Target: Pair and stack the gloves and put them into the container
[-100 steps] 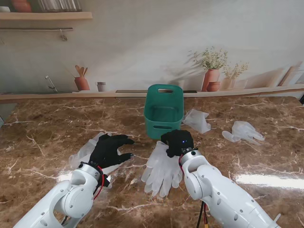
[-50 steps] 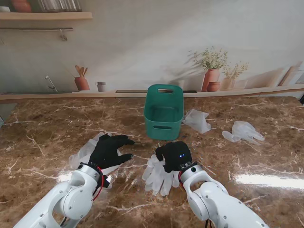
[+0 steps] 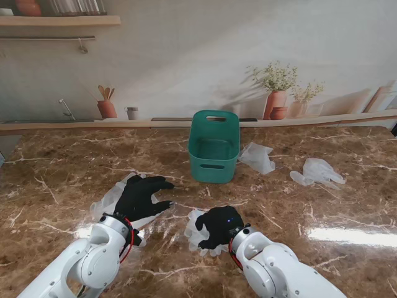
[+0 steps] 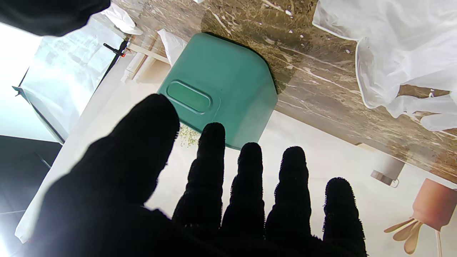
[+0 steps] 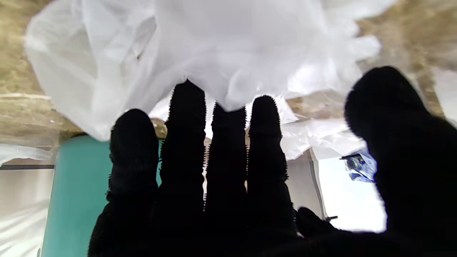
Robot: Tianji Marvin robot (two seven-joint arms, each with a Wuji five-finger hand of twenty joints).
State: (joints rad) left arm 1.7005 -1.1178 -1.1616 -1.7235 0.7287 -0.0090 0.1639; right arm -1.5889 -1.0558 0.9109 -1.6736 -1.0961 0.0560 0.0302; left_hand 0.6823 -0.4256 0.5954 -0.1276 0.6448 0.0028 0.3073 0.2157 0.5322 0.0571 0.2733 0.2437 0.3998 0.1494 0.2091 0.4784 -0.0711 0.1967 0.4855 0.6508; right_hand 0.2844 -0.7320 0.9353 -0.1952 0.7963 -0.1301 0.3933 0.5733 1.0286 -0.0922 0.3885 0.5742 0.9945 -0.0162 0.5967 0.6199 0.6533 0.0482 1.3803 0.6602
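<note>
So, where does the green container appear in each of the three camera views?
Stand view: the green container stands upright at the centre, far side of the table, beyond both hands.
Left wrist view: it fills the upper middle, past the left robot hand.
Right wrist view: only a green strip at the lower left, beside the right robot hand.
Shared landmark: its oval handle slot, seen in stand and left wrist views.

White arms, black-gloved hands
</note>
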